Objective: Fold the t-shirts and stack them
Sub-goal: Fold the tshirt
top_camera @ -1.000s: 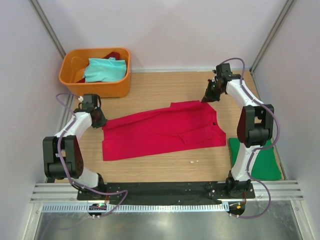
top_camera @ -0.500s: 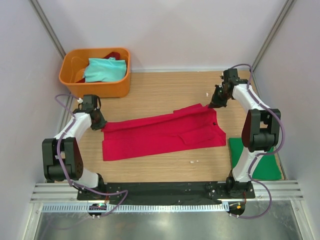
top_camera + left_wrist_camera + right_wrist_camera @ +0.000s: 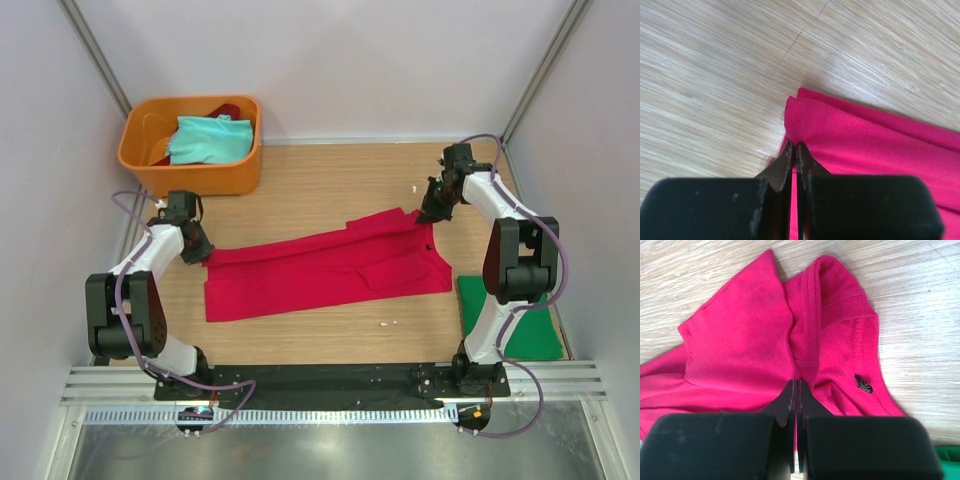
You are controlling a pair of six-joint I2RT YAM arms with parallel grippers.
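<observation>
The red shirt [image 3: 330, 265] is soft, matt cloth with neat stitched edges. The teal shirt [image 3: 210, 140] is cloth too. The table [image 3: 330, 185] is pale wood with fine lines and a slight shine. The orange tub [image 3: 190, 178] is smooth plastic. The front plate [image 3: 320, 450] is dull grey metal.

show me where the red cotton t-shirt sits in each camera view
Top external: the red cotton t-shirt lies stretched across the middle of the table.
Left wrist: its folded corner fills the lower right, pinched in the left gripper.
Right wrist: its collar end fills the centre, pinched in the right gripper.
Shared landmark: the light wooden tabletop, beside the shirt in every view.
</observation>
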